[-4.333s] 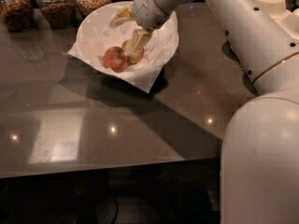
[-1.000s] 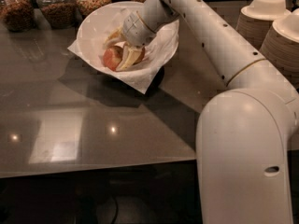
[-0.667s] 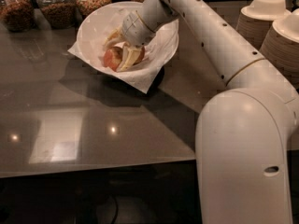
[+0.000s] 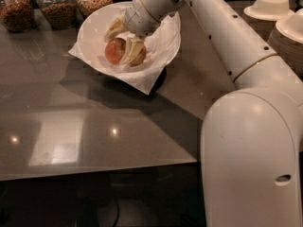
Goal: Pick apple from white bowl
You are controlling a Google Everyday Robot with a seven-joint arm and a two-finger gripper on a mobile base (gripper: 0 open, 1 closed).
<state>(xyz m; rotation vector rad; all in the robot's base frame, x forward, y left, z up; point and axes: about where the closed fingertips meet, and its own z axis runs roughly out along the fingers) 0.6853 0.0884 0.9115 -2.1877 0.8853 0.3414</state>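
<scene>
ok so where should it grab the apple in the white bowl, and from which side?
Across the apple's round middle, coming down from above. It sits low in the paper-lined white bowl, so the raised wall likely blocks a level side approach, and the round shape offers no handle or edge. The gripper is down inside the bowl right at the apple, its arm reaching in from the upper right.

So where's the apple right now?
In the camera view, the apple sits in the white bowl at the upper left of the table, just in front of the jars, with the gripper down in the bowl right over it.
</scene>
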